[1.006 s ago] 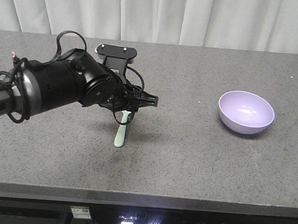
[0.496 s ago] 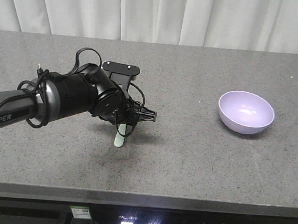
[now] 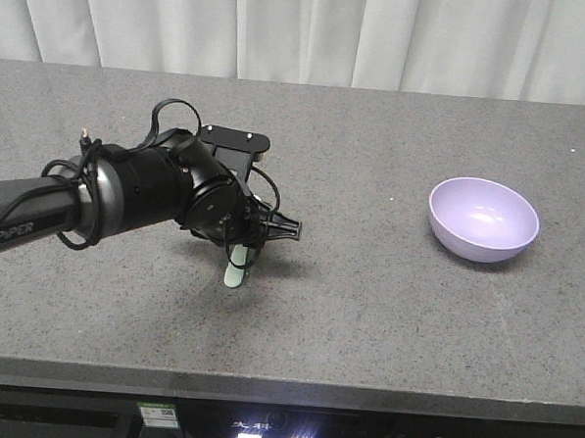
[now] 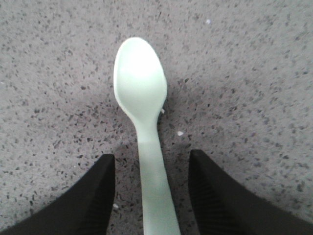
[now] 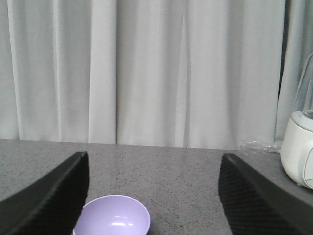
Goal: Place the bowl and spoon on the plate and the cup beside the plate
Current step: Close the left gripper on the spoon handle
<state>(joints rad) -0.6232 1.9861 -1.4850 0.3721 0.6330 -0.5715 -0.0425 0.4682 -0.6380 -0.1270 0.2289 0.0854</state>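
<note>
Spoon (image 4: 142, 93), pale mint plastic, lying flat on speckled bench (image 4: 254, 73). Straddling its handle with left hand (image 4: 150, 169) spread, pads not yet touching. Probably handling as light, stiff and slick; pinching mid-handle looking safest. Right hand (image 5: 152, 164) hanging spread, facing bowl (image 5: 113, 215).

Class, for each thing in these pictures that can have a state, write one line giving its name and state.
spoon: lying flat on the countertop, handle between the left gripper jaws, not gripped.
bowl: upright, empty, on the countertop.
left gripper: open, jaws either side of the spoon handle.
right gripper: open, holding nothing.
</note>
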